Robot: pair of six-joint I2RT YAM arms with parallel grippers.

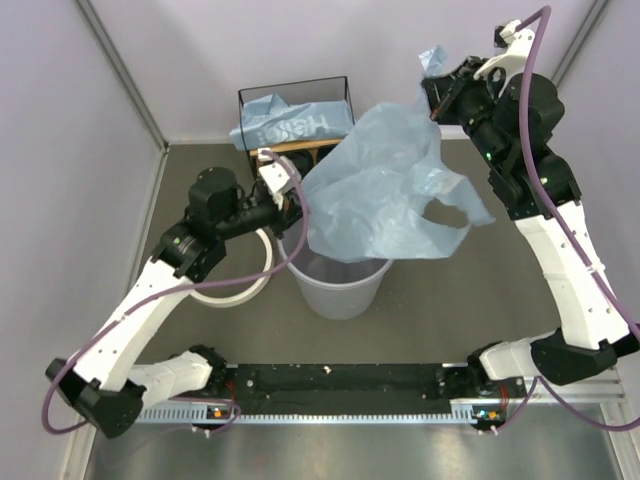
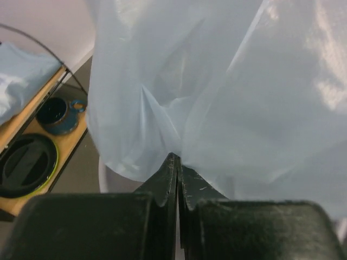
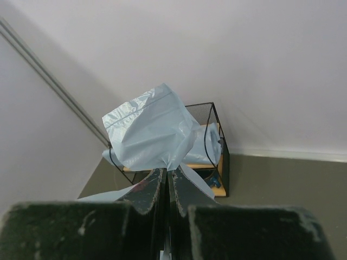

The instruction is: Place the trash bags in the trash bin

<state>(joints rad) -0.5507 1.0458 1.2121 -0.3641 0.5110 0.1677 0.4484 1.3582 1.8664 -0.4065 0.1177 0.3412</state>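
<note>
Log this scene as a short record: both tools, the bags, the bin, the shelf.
held bag: light blue, spread wide, hanging over the bin's mouth
left tool: shut, pinching a fold of the held bag
right tool: shut, pinching the same bag's top, raised high
bin: upright, ring off
white ring: lying flat, left of the bin
shelf: holds a second bag, a blue cup and a dark bowl
</note>
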